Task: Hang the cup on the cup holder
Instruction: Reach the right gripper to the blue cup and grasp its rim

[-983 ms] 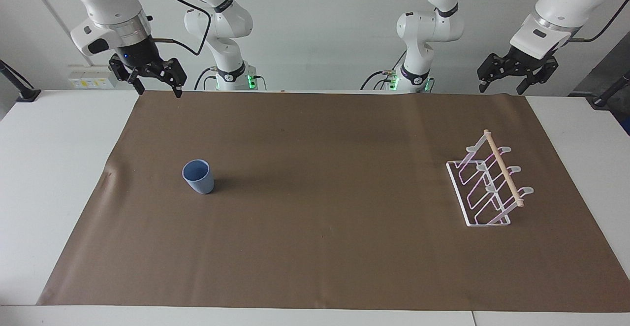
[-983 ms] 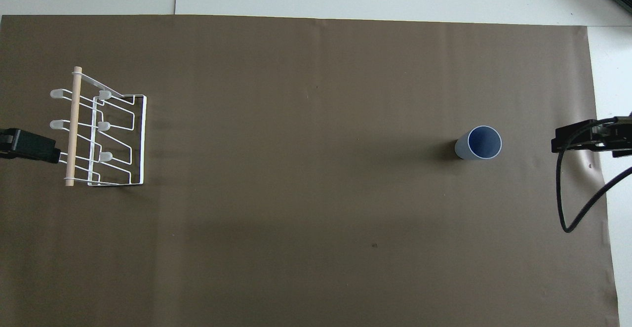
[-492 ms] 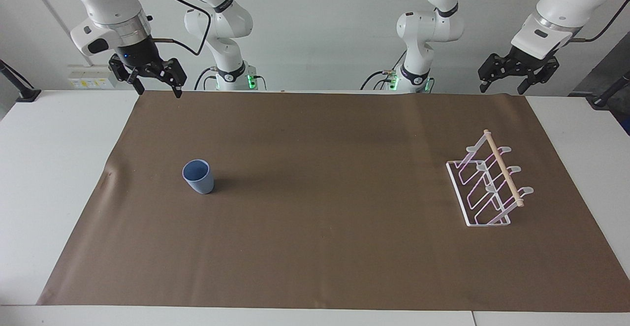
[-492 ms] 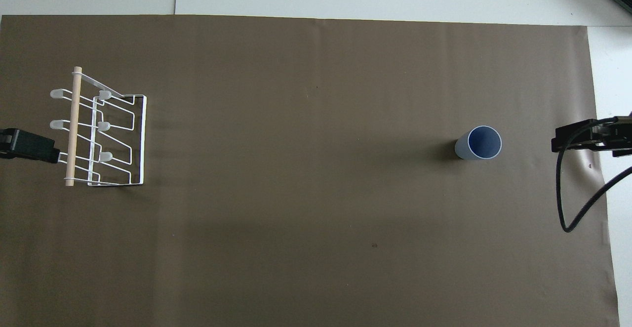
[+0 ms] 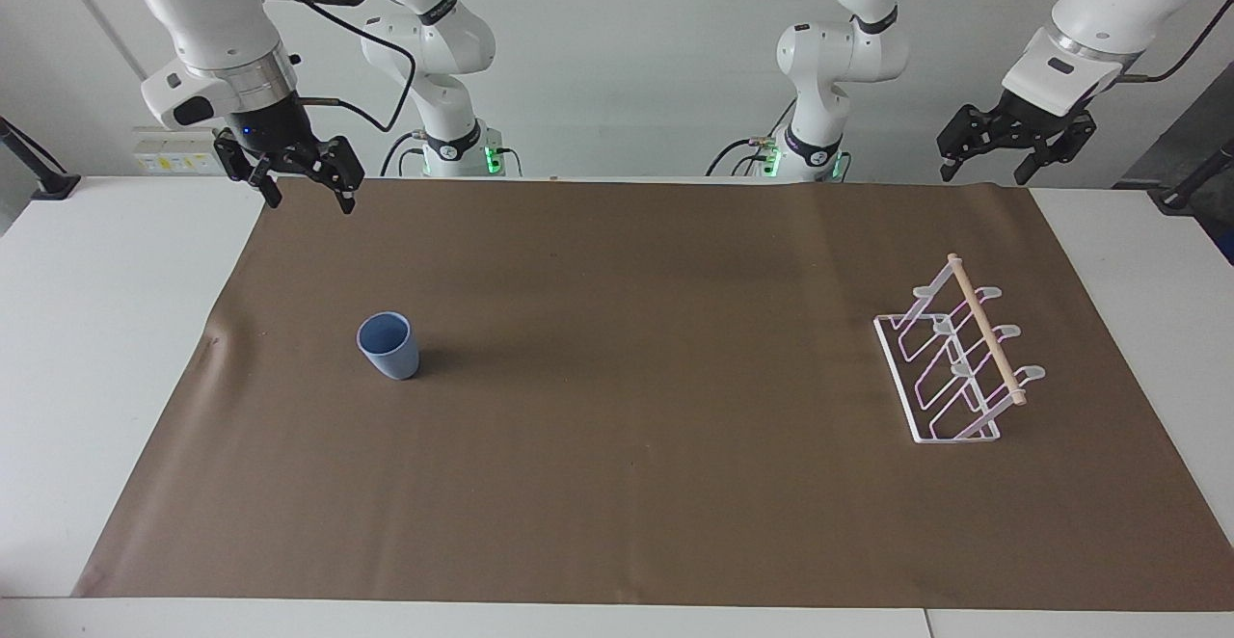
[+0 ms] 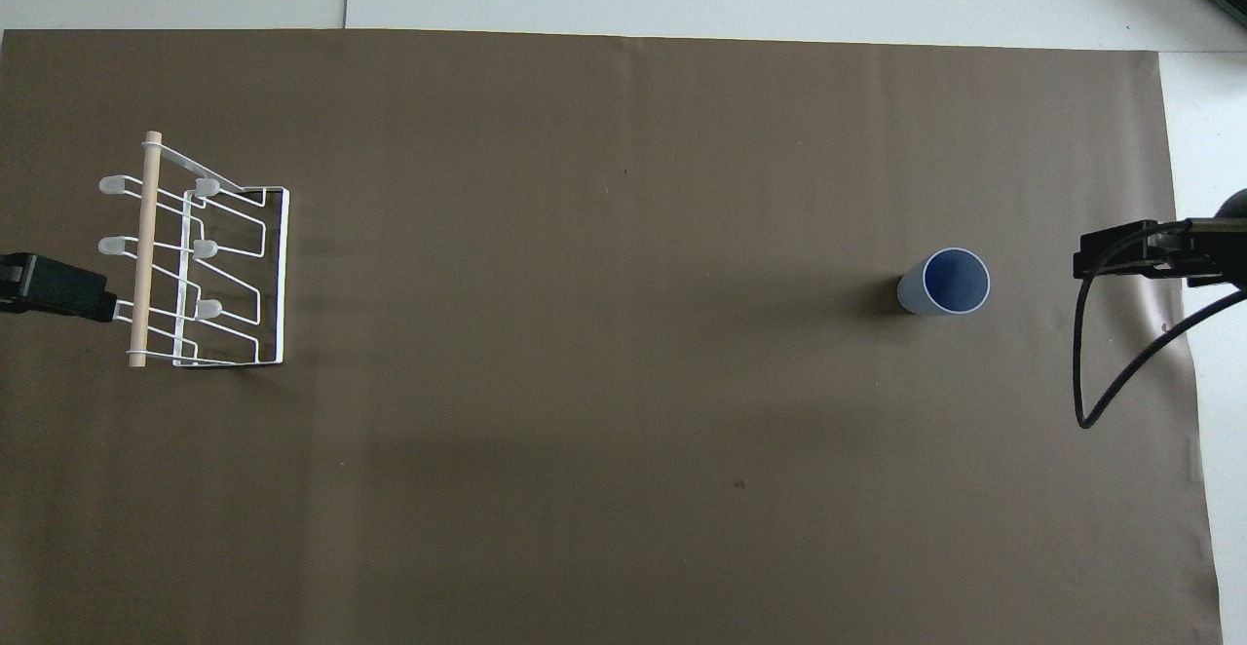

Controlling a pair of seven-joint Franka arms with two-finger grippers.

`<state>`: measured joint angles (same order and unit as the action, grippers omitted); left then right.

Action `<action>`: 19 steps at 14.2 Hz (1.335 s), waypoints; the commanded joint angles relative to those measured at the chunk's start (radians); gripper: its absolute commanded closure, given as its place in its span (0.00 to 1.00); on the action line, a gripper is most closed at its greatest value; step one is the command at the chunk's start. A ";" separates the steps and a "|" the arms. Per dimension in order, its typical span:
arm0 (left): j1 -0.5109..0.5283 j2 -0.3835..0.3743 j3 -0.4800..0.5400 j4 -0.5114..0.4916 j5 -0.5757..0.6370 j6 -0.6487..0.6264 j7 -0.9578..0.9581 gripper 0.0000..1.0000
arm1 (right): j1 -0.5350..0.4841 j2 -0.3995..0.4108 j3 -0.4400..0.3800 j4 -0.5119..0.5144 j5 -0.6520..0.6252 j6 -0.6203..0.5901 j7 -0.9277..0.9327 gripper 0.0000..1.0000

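Observation:
The light-blue cup [image 5: 388, 347] stands upright and open end up on the brown mat, toward the right arm's end of the table; it also shows in the overhead view [image 6: 945, 282]. The white wire cup holder [image 5: 954, 358] with its wooden dowel stands toward the left arm's end [image 6: 195, 255]; nothing hangs on it. My right gripper [image 5: 308, 197] [image 6: 1120, 260] is open and empty in the air over the mat's edge at the right arm's end, apart from the cup. My left gripper [image 5: 985, 173] is open and empty, raised over the mat's edge near the holder's end [image 6: 58, 286].
The brown mat [image 5: 617, 503] covers most of the white table [image 5: 96, 330]. A black cable [image 6: 1081, 392] loops down from the right gripper. The two arm bases stand at the robots' edge of the table.
My right gripper has dropped a little and shifted slightly toward the cup. My left gripper has barely moved. The cup and holder have not moved.

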<state>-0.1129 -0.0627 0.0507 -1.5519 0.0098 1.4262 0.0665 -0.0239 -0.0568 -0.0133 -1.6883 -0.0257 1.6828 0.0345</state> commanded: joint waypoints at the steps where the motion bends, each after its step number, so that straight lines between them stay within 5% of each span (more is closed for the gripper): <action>1: -0.004 -0.026 0.004 -0.033 0.015 0.014 -0.010 0.00 | -0.036 -0.017 0.004 -0.132 0.009 0.145 -0.082 0.00; 5: -0.004 -0.026 0.008 -0.033 0.015 0.011 -0.007 0.00 | -0.031 0.024 0.004 -0.230 0.009 0.309 -0.088 0.00; 11: -0.004 -0.026 0.008 -0.033 0.015 0.013 -0.010 0.00 | -0.022 0.199 0.006 -0.246 0.047 0.509 -0.117 0.00; 19: -0.004 -0.026 0.009 -0.031 0.015 0.011 -0.007 0.00 | -0.034 0.207 0.006 -0.353 0.049 0.558 -0.318 0.00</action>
<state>-0.1126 -0.0629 0.0551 -1.5522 0.0098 1.4262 0.0665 -0.0465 0.1673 -0.0120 -2.0047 -0.0027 2.2158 -0.2231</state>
